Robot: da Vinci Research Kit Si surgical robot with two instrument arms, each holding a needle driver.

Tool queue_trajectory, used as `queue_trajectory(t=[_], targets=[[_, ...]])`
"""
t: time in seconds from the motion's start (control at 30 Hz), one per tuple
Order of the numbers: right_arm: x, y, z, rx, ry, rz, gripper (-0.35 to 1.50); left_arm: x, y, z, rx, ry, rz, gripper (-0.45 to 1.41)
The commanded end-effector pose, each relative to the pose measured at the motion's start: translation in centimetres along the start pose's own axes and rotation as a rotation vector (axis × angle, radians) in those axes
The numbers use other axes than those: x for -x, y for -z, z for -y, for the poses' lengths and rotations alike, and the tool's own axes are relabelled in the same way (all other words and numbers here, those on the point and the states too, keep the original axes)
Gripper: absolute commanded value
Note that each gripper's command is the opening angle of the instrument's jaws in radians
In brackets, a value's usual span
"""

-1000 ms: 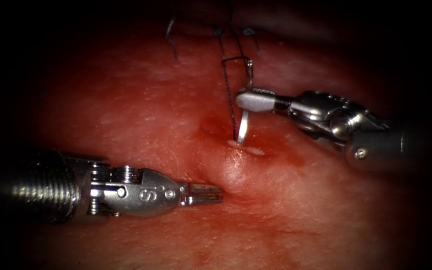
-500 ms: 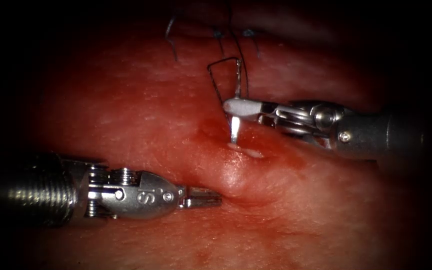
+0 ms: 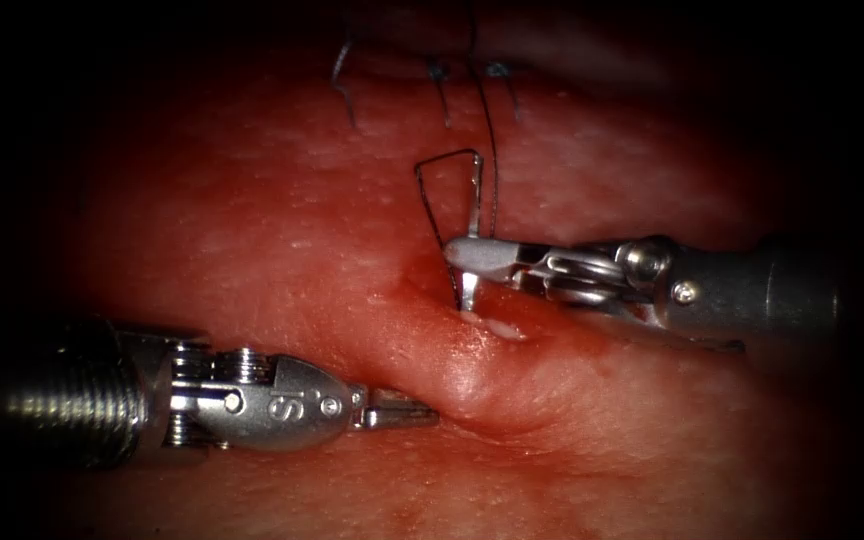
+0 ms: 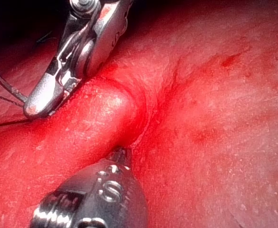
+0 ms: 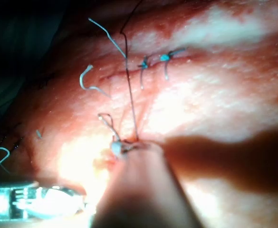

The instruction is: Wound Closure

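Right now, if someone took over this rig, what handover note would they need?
Right end effector: shut on the needle, gripped around its middle; the tip is in the tissue at the cut.
Left end effector: shut, holds nothing, low on the tissue left of the cut.
Thread: loops from the needle's rear up toward the tied stitches.
Done: stitches tied at the far end of the cut.
Left: the cut near the needle is unstitched.

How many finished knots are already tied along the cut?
2: both sit on the cut beyond the right tool, one knot to the left and the other knot to the right of the thread. More may be hidden in the dark.
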State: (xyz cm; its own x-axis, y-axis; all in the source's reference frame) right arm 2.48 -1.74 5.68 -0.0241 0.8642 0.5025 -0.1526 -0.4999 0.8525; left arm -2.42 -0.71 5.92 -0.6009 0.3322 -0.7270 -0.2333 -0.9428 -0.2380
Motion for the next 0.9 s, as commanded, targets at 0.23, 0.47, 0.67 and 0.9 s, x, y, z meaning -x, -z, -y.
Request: queue_trajectory(t=[0.23,0.47,0.67,0.9], targets=[[0.06,-0.03,0.0,-0.023,-0.05,0.032,-0.35,0.01,-0.09,0.0,0.0,-0.002,-0.001,-0.16],[0.2,-0.05,0.08,-0.073,-0.09,0.071,-0.35,0.02,-0.09,0.0,0.0,-0.002,-0.001,-0.16],[0.37,-0.07,0.14,-0.117,-0.119,0.087,-0.35,0.02,-0.09,0.0,0.0,-0.002,-0.001,-0.16],[0.44,-0.09,0.25,-0.141,-0.139,0.085,-0.35,0.02,-0.1,0.0,-0.001,-0.002,-0.001,-0.16]])
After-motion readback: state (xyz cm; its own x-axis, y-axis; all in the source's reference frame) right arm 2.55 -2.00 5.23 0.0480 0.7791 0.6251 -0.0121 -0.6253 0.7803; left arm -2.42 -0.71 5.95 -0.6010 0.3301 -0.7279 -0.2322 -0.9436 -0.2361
